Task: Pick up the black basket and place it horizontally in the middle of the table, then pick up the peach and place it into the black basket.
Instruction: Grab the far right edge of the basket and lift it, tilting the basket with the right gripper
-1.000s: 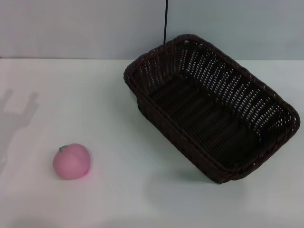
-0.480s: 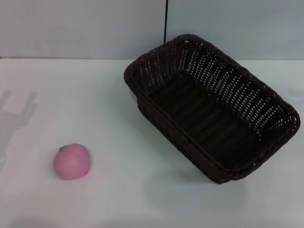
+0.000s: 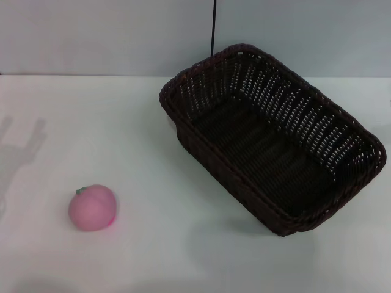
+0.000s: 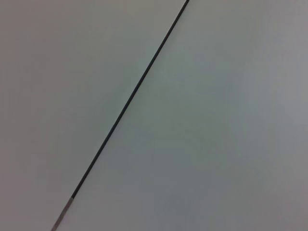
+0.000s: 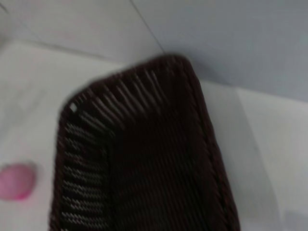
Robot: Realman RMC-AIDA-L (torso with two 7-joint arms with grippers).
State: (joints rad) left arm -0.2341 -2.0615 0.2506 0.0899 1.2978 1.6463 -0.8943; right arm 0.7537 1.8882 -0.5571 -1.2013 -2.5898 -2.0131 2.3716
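The black basket (image 3: 272, 139) is a large dark woven basket standing at the right of the white table (image 3: 153, 244), set at a slant, open side up and empty. It also shows in the right wrist view (image 5: 144, 159), seen from above. The peach (image 3: 92, 207) is small, round and pink, and lies on the table at the front left, well apart from the basket. It shows at the edge of the right wrist view (image 5: 17, 180). Neither gripper is in view in any frame. Only a gripper's shadow (image 3: 18, 149) lies on the table at the far left.
A grey wall (image 3: 104, 36) runs behind the table's far edge, with a thin dark vertical seam (image 3: 213, 27) above the basket. The left wrist view shows only this plain wall and seam (image 4: 130, 103).
The gripper's shadow at the far left of the table has shifted slightly. The basket and the peach have not moved.
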